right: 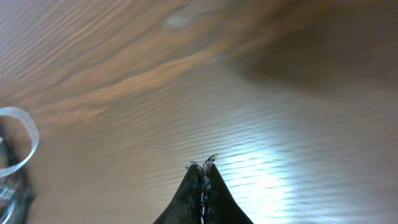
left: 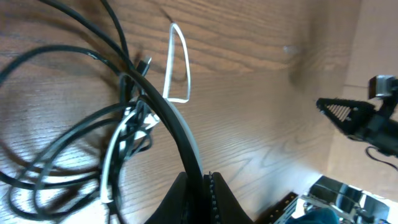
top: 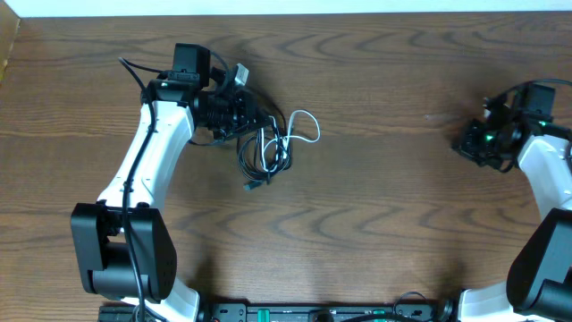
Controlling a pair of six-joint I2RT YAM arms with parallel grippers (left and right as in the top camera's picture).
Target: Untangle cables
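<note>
A tangle of thin black cables with one white cable lies left of the table's middle. My left gripper is at the tangle's upper left edge. In the left wrist view it is shut on a black cable that runs up from the jaws, with the white cable looping beyond and black loops to the left. My right gripper is far to the right, shut and empty over bare wood. A white cable loop shows at the left edge of the right wrist view.
The wooden table stretches between the arms. A loose plug end lies at the tangle's lower edge. My right arm shows in the left wrist view at the far right.
</note>
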